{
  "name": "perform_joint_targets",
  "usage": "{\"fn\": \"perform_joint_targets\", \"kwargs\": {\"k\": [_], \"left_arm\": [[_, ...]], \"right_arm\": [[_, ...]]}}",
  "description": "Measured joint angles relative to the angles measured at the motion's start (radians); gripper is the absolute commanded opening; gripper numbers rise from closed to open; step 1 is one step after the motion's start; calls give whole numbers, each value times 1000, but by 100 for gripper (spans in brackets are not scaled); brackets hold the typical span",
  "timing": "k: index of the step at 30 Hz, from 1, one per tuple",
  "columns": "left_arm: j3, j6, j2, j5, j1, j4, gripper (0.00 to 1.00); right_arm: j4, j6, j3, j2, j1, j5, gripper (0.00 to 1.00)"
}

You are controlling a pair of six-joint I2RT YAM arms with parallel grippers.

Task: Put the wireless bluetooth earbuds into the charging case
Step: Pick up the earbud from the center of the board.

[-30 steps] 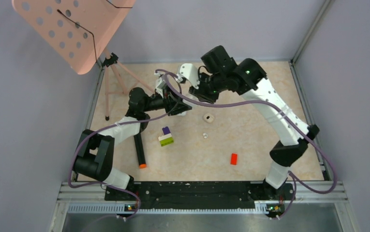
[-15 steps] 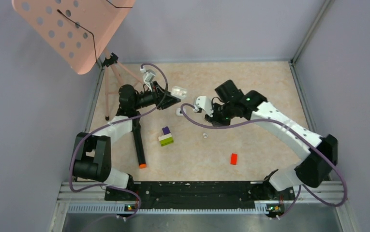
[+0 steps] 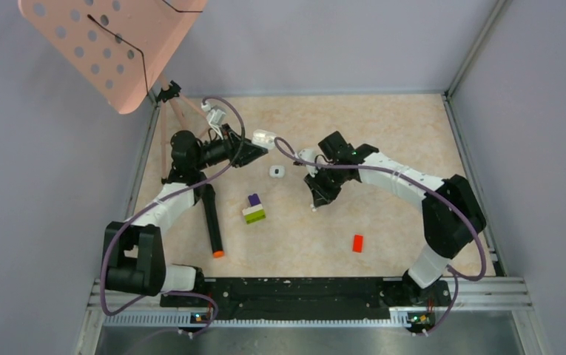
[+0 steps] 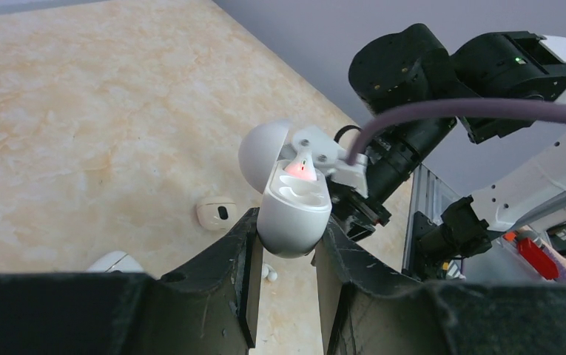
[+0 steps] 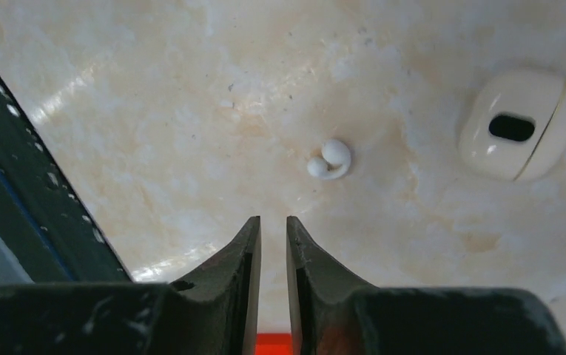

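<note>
My left gripper (image 3: 252,150) is shut on the white charging case (image 4: 292,211) and holds it above the table. Its lid (image 4: 263,151) is open, and an earbud with a red glow (image 4: 300,168) sits inside. The case also shows in the top view (image 3: 263,137). My right gripper (image 5: 271,220) is empty, its jaws a narrow gap apart, low over the table (image 3: 317,197). A loose white earbud (image 5: 330,160) lies just beyond its tips. The same earbud shows in the left wrist view (image 4: 267,273).
A cream pebble-shaped case with a dark slot (image 3: 277,171) lies on the table, behind the earbud (image 5: 520,126). A purple, white and green brick stack (image 3: 254,208), a red brick (image 3: 357,242) and a black marker (image 3: 211,222) lie nearer. A pink perforated stand (image 3: 109,44) is at the back left.
My right gripper has left the held case and come down and forward to the table near the loose earbud. My left gripper has drawn the case a little left and back.
</note>
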Motion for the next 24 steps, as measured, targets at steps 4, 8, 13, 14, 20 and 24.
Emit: {"fn": "perform_joint_targets", "kwargs": {"k": [4, 8, 13, 14, 20, 24], "left_arm": [[-14, 3, -8, -1, 15, -29, 0], [-17, 20, -25, -1, 30, -79, 0], [-17, 65, -58, -1, 36, -153, 0], [-17, 71, -62, -1, 37, -162, 0], [-17, 105, -74, -2, 39, -206, 0], [-17, 118, -74, -2, 43, -220, 0]], "right_arm": [[116, -301, -130, -88, -1, -82, 14], [222, -798, -344, -267, -2, -146, 14], [253, -1265, -414, -268, -2, -189, 18], [257, -1336, -413, -251, -3, -193, 20], [245, -1616, -399, -152, -24, -201, 21], [222, -1733, -366, -104, -42, -196, 23]]}}
